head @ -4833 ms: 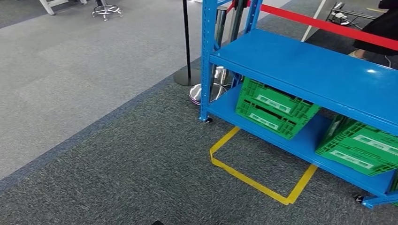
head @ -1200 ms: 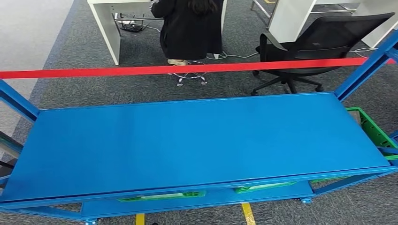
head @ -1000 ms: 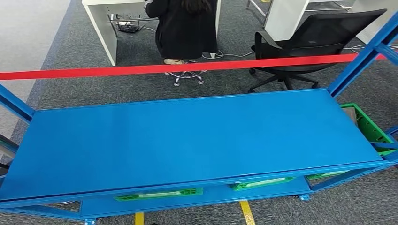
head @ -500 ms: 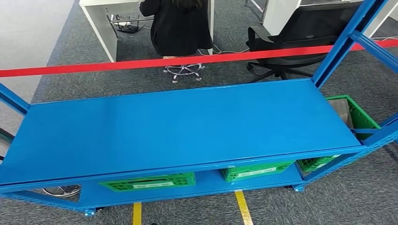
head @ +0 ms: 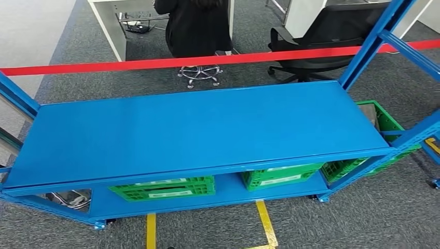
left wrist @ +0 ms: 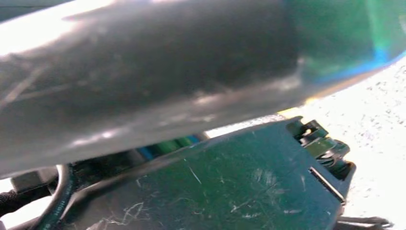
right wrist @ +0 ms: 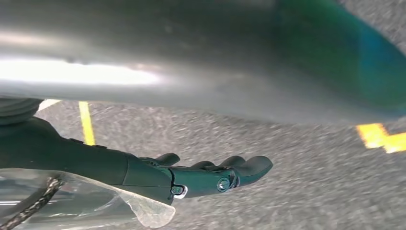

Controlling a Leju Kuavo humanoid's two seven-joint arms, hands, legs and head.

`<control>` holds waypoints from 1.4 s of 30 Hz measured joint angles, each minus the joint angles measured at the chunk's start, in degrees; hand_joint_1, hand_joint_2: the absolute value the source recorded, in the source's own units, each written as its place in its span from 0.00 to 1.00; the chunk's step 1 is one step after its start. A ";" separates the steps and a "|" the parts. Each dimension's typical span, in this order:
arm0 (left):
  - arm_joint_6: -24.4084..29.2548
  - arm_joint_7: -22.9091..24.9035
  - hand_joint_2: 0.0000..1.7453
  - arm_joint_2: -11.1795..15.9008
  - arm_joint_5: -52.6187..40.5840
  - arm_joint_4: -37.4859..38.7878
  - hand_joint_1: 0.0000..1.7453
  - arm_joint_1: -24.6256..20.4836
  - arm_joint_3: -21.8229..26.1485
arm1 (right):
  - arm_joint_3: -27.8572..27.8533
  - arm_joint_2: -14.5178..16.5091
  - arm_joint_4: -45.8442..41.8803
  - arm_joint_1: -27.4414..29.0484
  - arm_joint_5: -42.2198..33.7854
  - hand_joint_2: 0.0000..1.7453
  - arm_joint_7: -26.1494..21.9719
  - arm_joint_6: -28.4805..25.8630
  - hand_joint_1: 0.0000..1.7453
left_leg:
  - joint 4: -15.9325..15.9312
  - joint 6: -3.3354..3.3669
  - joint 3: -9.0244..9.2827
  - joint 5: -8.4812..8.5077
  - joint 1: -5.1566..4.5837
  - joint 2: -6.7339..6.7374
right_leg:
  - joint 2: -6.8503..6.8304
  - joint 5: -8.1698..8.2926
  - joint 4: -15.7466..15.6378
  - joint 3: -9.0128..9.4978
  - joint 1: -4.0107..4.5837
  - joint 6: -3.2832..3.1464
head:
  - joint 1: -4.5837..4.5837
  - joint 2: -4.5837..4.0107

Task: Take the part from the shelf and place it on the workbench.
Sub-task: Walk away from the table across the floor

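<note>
Grey carpet surrounds the shelf [head: 197,129], crates [head: 163,188] below it; right hand [right wrist: 201,177] hangs empty, fingers loosely extended; left fingers unclear

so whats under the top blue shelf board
Under the top shelf board, green crates sit on the lower shelf, another beside the first. Only their front faces show; the board covers their insides, but a grey item can be seen in the open crate at the right end.

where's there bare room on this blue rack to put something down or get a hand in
The blue top shelf is bare from end to end, bordered by the red barrier tape behind. The lower shelf is crowded with green crates; only narrow gaps separate them.
</note>
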 joint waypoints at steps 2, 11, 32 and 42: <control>-0.01 0.25 0.00 0.09 -0.25 -0.01 0.00 -0.05 0.02 | -0.02 0.02 0.02 -0.17 -0.06 0.00 0.39 -0.42 0.00 | 0.78 -0.68 -0.81 0.33 0.00 -0.03 | -0.12 0.75 -7.76 5.37 -0.22 0.34 | 0.10 0.00; 0.00 0.78 0.00 0.34 -0.38 -0.02 0.00 -0.08 0.08 | -0.02 0.08 0.07 -0.13 0.37 0.00 0.51 -0.83 0.00 | 1.57 2.30 -1.65 1.12 -0.23 -0.14 | -0.28 -0.18 -11.13 6.37 0.29 -2.37 | 0.32 0.00; 0.19 1.61 0.75 0.34 -0.74 -0.02 0.00 -0.10 0.30 | -0.04 0.08 0.07 -0.23 0.11 1.00 1.69 -2.48 0.00 | 1.55 -1.89 -2.43 1.74 0.19 -0.17 | -0.35 -0.17 -10.92 5.60 0.58 -2.53 | 0.37 0.00; -1.49 1.59 0.00 0.32 0.23 -0.02 0.00 -0.11 1.22 | -0.11 0.08 0.07 -0.25 -0.26 0.00 0.29 -4.18 0.00 | 1.67 -1.88 -2.49 1.74 0.18 -0.17 | -0.35 -0.09 -10.93 5.59 0.52 -2.42 | 0.37 0.00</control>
